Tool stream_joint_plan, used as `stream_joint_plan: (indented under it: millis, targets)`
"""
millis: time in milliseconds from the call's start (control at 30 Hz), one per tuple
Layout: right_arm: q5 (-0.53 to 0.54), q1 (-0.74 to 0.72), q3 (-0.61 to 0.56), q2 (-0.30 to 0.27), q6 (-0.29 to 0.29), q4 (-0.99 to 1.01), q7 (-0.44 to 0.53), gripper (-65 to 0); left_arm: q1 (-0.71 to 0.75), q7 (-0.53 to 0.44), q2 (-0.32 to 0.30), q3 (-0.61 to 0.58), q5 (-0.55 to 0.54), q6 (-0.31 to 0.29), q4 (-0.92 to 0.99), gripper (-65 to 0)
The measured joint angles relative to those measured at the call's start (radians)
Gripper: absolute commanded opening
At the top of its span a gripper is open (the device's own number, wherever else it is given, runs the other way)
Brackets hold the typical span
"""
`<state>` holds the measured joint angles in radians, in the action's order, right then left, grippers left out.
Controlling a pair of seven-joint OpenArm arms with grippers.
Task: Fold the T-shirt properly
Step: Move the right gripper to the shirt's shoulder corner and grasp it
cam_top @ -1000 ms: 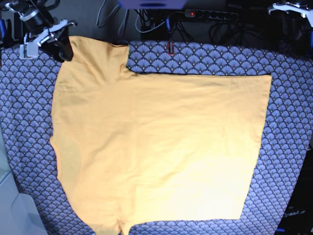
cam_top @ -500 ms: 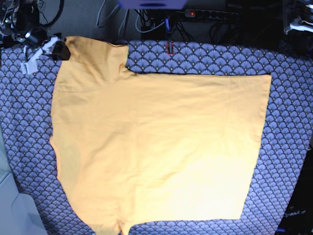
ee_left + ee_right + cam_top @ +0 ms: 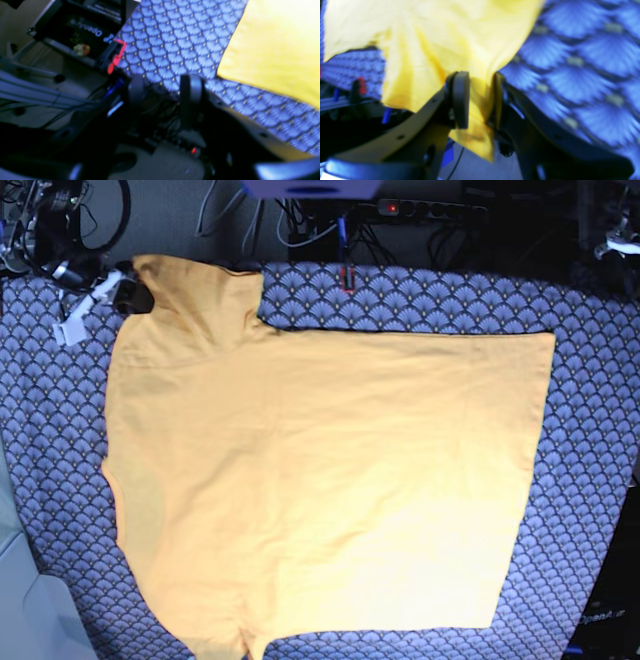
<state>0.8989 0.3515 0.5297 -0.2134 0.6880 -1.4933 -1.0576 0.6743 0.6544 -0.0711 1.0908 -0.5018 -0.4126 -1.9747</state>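
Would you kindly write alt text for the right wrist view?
The right gripper has its dark fingers part open around a bunched edge of the yellow T-shirt. Blue scale-patterned table cloth fills the right side; the image is blurred.

A blue-grey scale-patterned table cloth (image 3: 590, 410) is spread over the table; cables (image 3: 300, 225) and a power strip (image 3: 430, 208) are seen behind.

T-shirt (image 3: 330, 480) plain yellow-orange — table cloth (image 3: 590, 480) blue-grey, scale-patterned.
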Motion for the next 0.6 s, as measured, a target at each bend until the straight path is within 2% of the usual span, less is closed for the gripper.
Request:
stream_joint_plan:
  millis: [133, 233, 300, 467, 600]
  targets:
    - [0.001, -0.005, -0.052, 0.003, 0.0, -0.001, 0.014, -46.8, -0.035, 0.011, 0.004, 0.0, 0.072, -0.047, 0.0, -40.2]
    - [0.0, -0.007, -0.058, 0.005, 0.0, -0.001, 0.015, -47.7, -0.043, 0.003, 0.052, 0.0, 0.123, -0.069, 0.0, -40.2]
    - [0.0, -0.007, -0.058, 0.01, 0.0, -0.001, 0.015, -51.5, -0.062, 0.028, 0.06, 0.0, 0.164, -0.089, 0.001, -40.2]
    - [-0.005, -0.007, -0.055, 0.008, 0.001, 0.002, 0.005, -63.7, -0.125, 0.01, 0.082, 0.001, 0.248, -0.143, 0.002, -39.8]
    - [-0.005, -0.006, -0.055, 0.008, 0.003, 0.002, 0.002, -65.0, -0.178, 0.023, 0.1, 0.006, 0.327, -0.205, 0.008, -39.7]
